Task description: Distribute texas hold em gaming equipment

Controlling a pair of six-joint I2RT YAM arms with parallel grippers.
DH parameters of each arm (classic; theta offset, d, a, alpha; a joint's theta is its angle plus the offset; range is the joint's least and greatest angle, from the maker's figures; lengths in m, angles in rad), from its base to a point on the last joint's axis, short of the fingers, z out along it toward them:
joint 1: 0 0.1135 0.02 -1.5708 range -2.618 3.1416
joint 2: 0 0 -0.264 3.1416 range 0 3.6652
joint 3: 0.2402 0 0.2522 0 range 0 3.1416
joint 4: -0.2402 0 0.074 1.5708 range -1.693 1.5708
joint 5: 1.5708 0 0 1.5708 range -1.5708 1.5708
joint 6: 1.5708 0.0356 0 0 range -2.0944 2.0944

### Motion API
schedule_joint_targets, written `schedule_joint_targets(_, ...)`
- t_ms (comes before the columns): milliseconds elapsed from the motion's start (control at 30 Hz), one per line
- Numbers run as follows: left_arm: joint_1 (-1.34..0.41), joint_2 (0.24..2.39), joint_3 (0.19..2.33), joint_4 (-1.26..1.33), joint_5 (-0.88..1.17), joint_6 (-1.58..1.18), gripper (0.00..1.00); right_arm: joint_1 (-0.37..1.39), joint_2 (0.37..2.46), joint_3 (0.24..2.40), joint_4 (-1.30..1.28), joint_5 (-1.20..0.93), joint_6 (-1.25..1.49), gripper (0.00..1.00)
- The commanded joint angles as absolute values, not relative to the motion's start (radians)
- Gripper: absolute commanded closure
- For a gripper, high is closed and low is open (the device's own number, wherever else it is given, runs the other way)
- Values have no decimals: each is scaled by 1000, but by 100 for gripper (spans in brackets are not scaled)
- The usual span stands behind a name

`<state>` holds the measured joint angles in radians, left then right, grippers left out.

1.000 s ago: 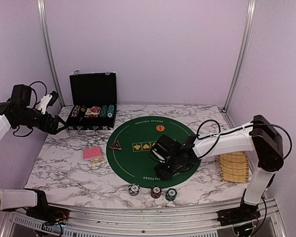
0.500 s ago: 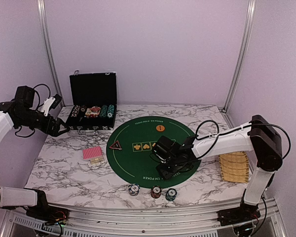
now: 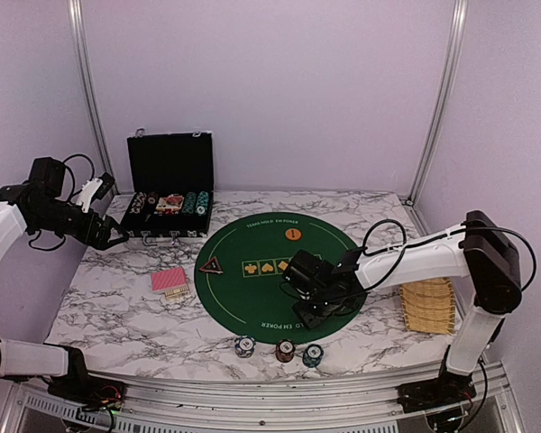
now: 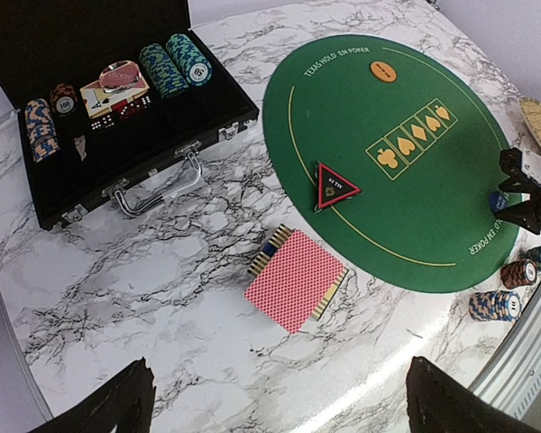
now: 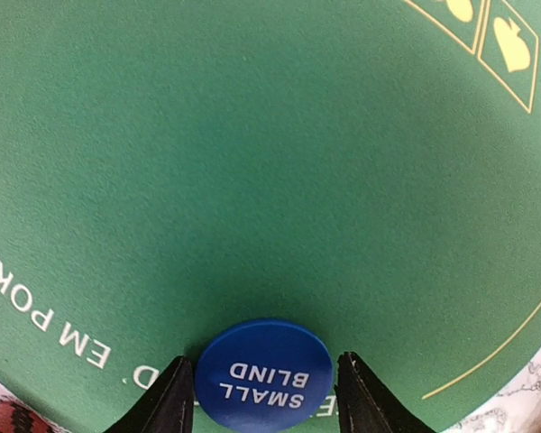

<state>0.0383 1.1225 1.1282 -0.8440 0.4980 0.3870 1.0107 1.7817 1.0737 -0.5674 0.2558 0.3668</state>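
My right gripper point(image 3: 314, 308) is low over the near part of the green mat point(image 3: 252, 298). In the right wrist view its open fingers point(image 5: 176, 397) straddle a blue "SMALL BLIND" button point(image 5: 263, 377) lying flat on the mat. My left gripper point(image 3: 108, 236) is open and empty, high over the table's left side point(image 4: 279, 397). A red-backed card deck point(image 3: 169, 280) point(image 4: 295, 279) lies left of the mat. A black triangular button point(image 3: 215, 265) point(image 4: 337, 187) sits on the mat's left edge. An orange button point(image 3: 292, 234) sits at the mat's far side.
Three chip stacks point(image 3: 244, 346) point(image 3: 285, 349) point(image 3: 313, 354) stand near the front edge. The open black case point(image 3: 169, 162) with chips stands at the back left. A woven yellow tray point(image 3: 428, 305) lies at the right under the right arm.
My left gripper has moved a little right, toward the case. My right gripper has shifted slightly right on the mat.
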Motion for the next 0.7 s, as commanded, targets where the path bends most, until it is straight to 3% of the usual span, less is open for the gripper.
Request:
schedule_joint_targets(0, 39, 1123, 1131, -872, 527, 399, 1, 1011, 1731, 1058, -620, 293, 380, 47)
schedule_joint_targets(367, 38, 1123, 1138, -874, 519, 402, 1, 1006, 1677, 1121, -651, 268, 377, 46)
schedule_joint_targets(667, 36, 1119, 1156, -883, 514, 400, 1, 1079, 1651, 1307, -673, 72, 308, 22)
